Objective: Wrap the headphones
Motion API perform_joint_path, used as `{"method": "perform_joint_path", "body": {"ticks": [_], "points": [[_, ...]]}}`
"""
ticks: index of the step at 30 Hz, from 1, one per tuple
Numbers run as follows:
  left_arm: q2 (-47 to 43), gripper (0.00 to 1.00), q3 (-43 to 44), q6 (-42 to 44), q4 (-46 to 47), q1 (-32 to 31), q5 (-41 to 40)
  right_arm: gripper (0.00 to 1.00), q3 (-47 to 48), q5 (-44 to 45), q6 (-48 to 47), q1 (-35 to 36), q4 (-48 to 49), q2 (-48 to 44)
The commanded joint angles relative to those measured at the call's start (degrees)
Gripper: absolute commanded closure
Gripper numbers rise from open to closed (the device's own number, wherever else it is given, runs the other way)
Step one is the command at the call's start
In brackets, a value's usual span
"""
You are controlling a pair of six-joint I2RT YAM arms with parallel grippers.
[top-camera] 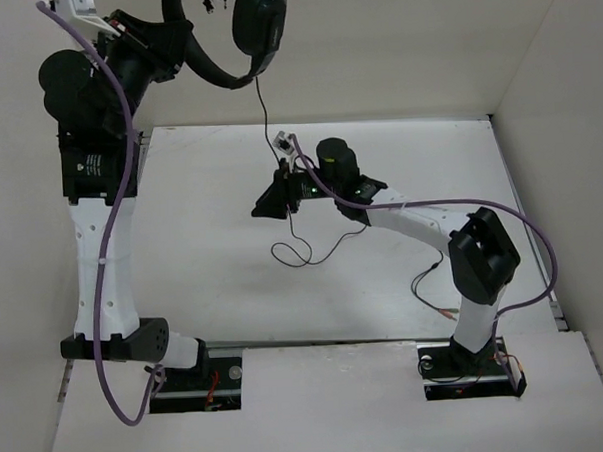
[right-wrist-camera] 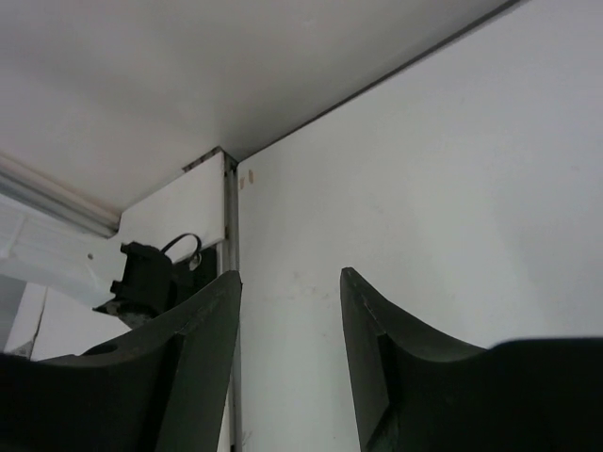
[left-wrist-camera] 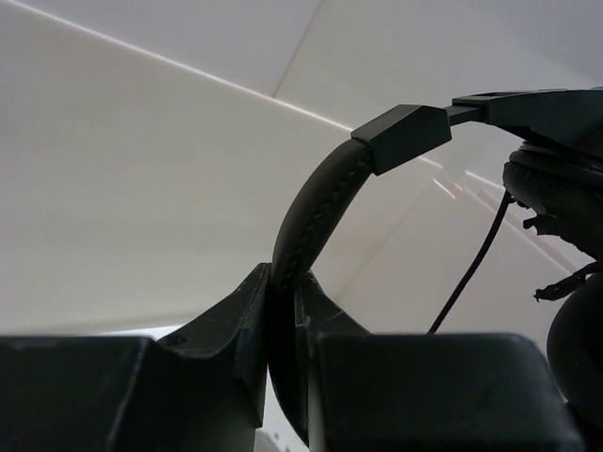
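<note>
The black headphones [top-camera: 243, 33] hang in the air at the top left of the top view. My left gripper [top-camera: 178, 41] is raised high and shut on their padded band [left-wrist-camera: 311, 207], which sits pinched between the fingers of that gripper [left-wrist-camera: 283, 282]. An earcup [left-wrist-camera: 556, 188] shows at the right. The thin black cable [top-camera: 262, 103] drops from the earcup past my right gripper [top-camera: 267, 200], loops on the table [top-camera: 301, 251] and trails towards the right arm's base. My right gripper [right-wrist-camera: 290, 278] is open above the table with nothing between its fingers. The cable does not show in the right wrist view.
White walls enclose the white table [top-camera: 200, 190]. A metal rail [right-wrist-camera: 231, 245] runs along the table's edge, with a black clamp [right-wrist-camera: 146, 278] beside it. Thick purple arm cables [top-camera: 114, 174] hang by the left arm. The cable's plug end [top-camera: 448, 315] lies near the right base.
</note>
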Motion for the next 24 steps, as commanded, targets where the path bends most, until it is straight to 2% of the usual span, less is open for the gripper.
{"method": "perform_joint_path", "body": {"ticks": [1, 7, 9, 12, 14, 17, 20, 24], "points": [[-1.01, 1.0, 3.99, -2.34, 5.91, 2.35, -5.2, 0.48, -3.21, -1.29, 0.33, 1.22, 4.84, -2.84], [0.05, 1.0, 5.84, -2.69, 5.21, 6.3, -12.33, 0.51, -8.84, -0.5, -2.74, 2.97, 4.22, -5.65], [0.22, 1.0, 6.1, -2.78, 5.04, 7.18, -13.83, 0.59, -9.2, -0.33, -4.41, 3.41, 3.43, -6.18], [0.14, 1.0, 5.75, -2.17, 4.33, 7.71, -16.11, 0.88, -7.62, 1.16, -8.88, 4.38, -0.77, -6.88], [-0.13, 1.0, 5.14, -1.12, 3.98, 7.89, -18.22, 0.98, -5.61, 3.61, -13.09, 5.34, -5.5, -7.41], [-0.57, 1.0, 3.82, 2.65, 3.8, 7.54, -21.64, 1.0, -1.56, 9.85, -22.92, 7.36, -14.73, -8.64], [-1.62, 1.0, 1.1, 10.02, 5.03, 6.14, -24.98, 1.0, 3.01, 19.41, -35.32, 9.91, -23.7, -10.83], [-2.85, 1.0, -3.47, 18.21, 8.54, 4.64, -30.78, 1.0, 6.18, 31.11, -47.63, 12.55, -29.61, -13.38]]}}
